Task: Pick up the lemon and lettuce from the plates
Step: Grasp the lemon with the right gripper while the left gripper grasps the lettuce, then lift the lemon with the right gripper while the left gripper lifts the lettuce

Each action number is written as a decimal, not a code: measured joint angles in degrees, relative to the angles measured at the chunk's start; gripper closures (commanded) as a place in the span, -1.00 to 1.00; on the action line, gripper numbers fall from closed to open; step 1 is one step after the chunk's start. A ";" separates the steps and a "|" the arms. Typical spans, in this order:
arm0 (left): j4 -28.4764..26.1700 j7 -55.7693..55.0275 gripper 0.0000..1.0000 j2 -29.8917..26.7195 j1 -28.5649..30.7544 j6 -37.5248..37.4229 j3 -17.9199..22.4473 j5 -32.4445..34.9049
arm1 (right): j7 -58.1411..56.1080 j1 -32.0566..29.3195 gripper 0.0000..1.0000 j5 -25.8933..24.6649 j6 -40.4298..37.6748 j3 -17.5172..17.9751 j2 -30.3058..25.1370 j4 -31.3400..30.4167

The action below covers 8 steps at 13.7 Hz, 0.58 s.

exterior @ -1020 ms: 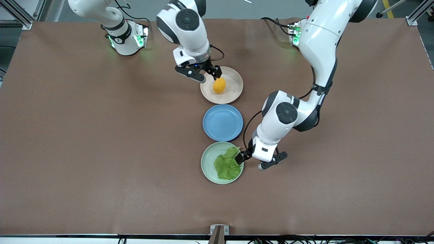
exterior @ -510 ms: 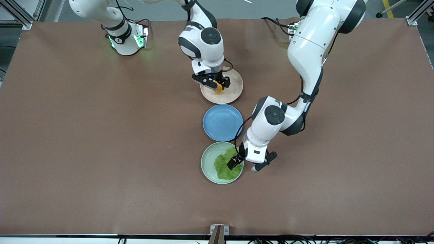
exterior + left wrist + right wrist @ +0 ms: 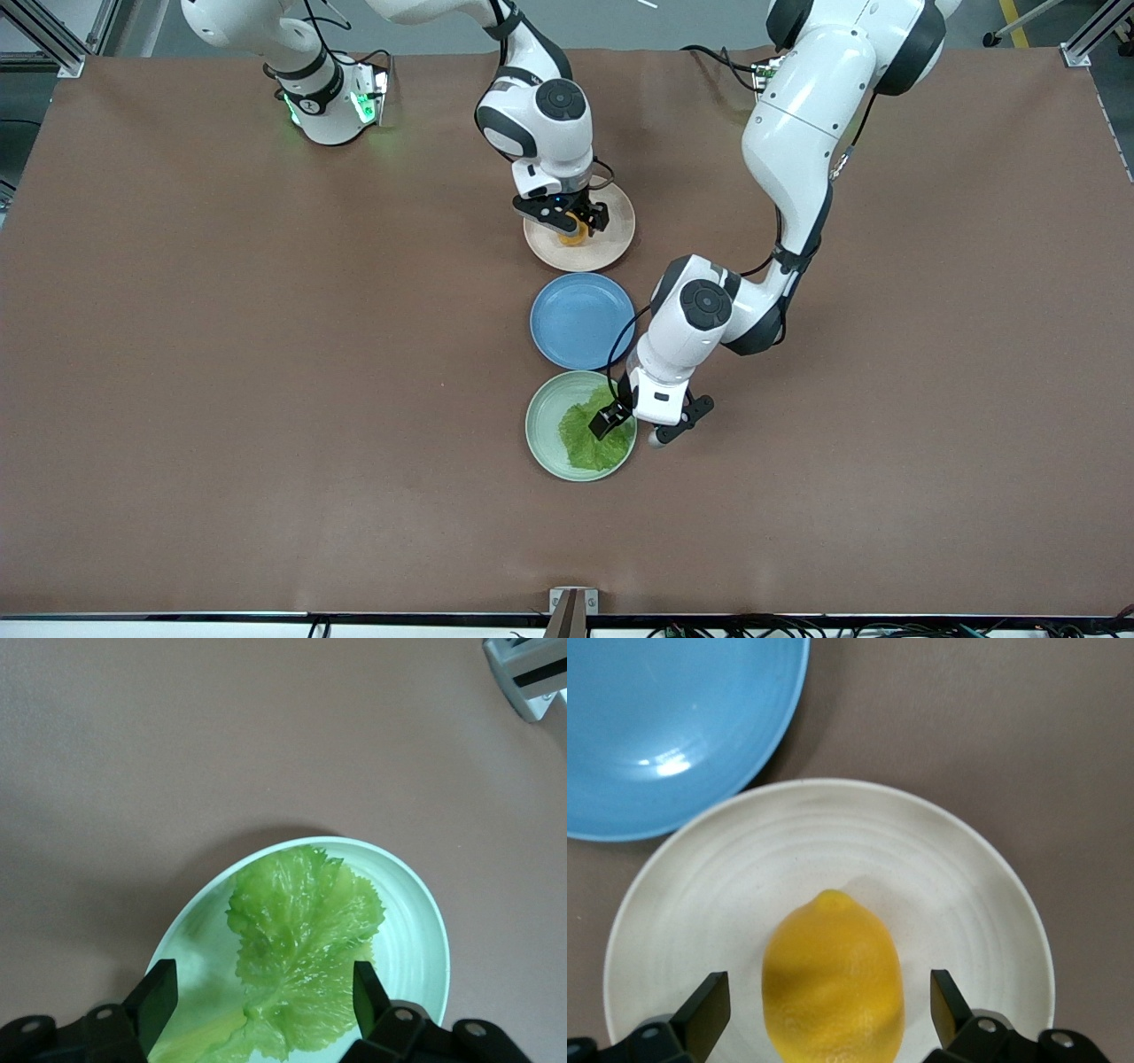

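Observation:
The lemon (image 3: 833, 983) lies on the beige-pink plate (image 3: 611, 232), which stands farther from the front camera than the blue plate. My right gripper (image 3: 563, 221) is open, low over that plate, with the lemon (image 3: 571, 236) between its fingers (image 3: 709, 1010); no contact shows. The lettuce (image 3: 301, 948) lies on the mint green plate (image 3: 542, 416), nearest the front camera. My left gripper (image 3: 631, 427) is open, low over that plate's edge toward the left arm's end, its fingers (image 3: 159, 997) straddling the leaf (image 3: 587, 437).
A blue plate (image 3: 582, 320) stands between the two plates; it also shows in the right wrist view (image 3: 673, 726). The brown table (image 3: 266, 399) surrounds them. A grey bracket (image 3: 572, 602) sits at the front edge.
My right gripper has come down over the beige-pink plate and now straddles the lemon. My left gripper has come down lower over the lettuce.

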 measured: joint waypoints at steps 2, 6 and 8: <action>0.01 0.00 -0.48 0.48 -0.05 0.13 0.00 0.00 | 0.26 0.52 -0.17 -0.05 1.04 -0.12 1.05 0.01; 0.64 0.00 -0.34 1.51 -0.07 1.13 0.00 0.00 | 0.30 0.54 0.99 -0.13 1.11 -0.50 1.44 0.45; 0.98 0.00 -0.16 1.91 -0.09 1.51 0.00 0.00 | 0.29 0.25 1.00 -0.14 0.57 -1.04 1.41 1.34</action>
